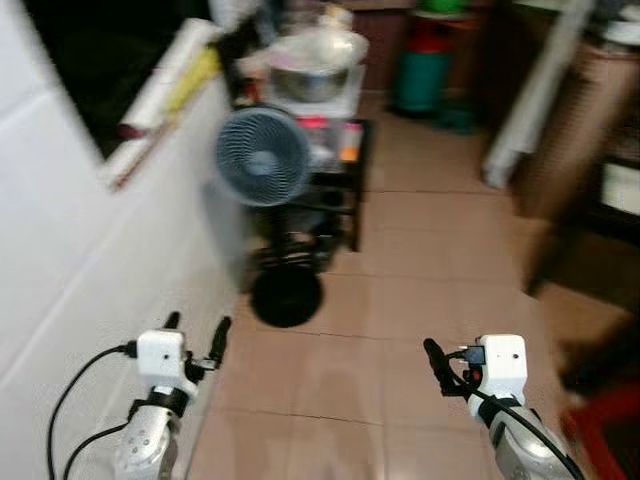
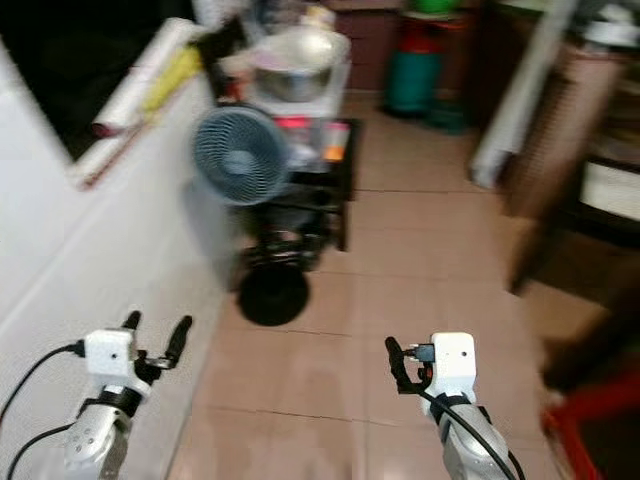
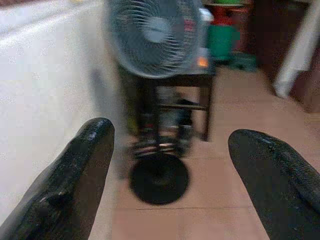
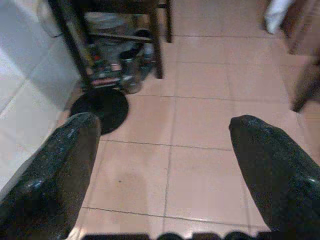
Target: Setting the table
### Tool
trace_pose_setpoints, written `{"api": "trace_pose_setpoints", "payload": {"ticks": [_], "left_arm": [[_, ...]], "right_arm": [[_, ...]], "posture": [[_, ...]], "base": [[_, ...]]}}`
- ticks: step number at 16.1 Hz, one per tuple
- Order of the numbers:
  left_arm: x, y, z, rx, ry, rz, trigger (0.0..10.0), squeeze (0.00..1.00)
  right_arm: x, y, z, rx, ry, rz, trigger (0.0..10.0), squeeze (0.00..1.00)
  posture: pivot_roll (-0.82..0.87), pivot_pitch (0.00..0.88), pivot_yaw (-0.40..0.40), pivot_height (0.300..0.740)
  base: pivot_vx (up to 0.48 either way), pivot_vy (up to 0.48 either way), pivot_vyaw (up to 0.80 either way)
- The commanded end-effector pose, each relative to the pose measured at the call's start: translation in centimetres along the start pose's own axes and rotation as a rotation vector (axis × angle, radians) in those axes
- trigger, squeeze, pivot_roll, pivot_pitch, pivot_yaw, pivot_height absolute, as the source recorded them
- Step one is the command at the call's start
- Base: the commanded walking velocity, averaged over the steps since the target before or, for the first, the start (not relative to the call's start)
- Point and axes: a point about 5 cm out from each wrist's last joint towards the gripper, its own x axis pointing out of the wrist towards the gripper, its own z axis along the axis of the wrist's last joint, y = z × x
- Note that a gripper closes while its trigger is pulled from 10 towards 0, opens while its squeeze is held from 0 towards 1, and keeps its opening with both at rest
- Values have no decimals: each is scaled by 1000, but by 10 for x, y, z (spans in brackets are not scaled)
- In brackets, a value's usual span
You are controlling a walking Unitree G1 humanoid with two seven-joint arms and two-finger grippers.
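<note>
Tiled floor (image 1: 420, 250) runs ahead past a fan (image 1: 263, 155) and a dark rack (image 1: 335, 190). Left gripper (image 1: 196, 333) and right gripper (image 4: 165, 150) hover spread, empty (probably carried ready while walking); no tableware visible.

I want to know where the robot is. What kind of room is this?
Probably a home kitchen or a passage beside one: a big metal pot sits on a cluttered dark shelf, a standing fan is beside it, and the floor is tiled.
</note>
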Motion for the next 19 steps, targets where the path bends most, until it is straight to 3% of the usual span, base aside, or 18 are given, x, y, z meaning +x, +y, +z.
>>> {"api": "trace_pose_setpoints", "payload": {"ticks": [1, 3, 12, 19], "left_arm": [[-2, 1, -2, -13, 17, -3, 10000, 0], [-1, 0, -1, -16, 8, -10, 10000, 0], [-3, 6, 6, 3, -62, 23, 10000, 0], [5, -2, 52, 21, -211, 22, 10000, 0]], "right_arm": [[0, 5, 2, 7, -3, 4, 10000, 0], [-3, 5, 2, 26, 6, -5, 10000, 0], [-3, 8, 9, 4, -3, 13, 10000, 0], [-5, 18, 51, 2, -150, 27, 10000, 0]], "posture": [[-21, 0, 69, 740], [-19, 0, 64, 740], [-14, 0, 45, 740], [-22, 0, 48, 740]], "base": [[0, 0, -769], [0, 0, -759], [0, 0, 0], [0, 0, 0]]}}
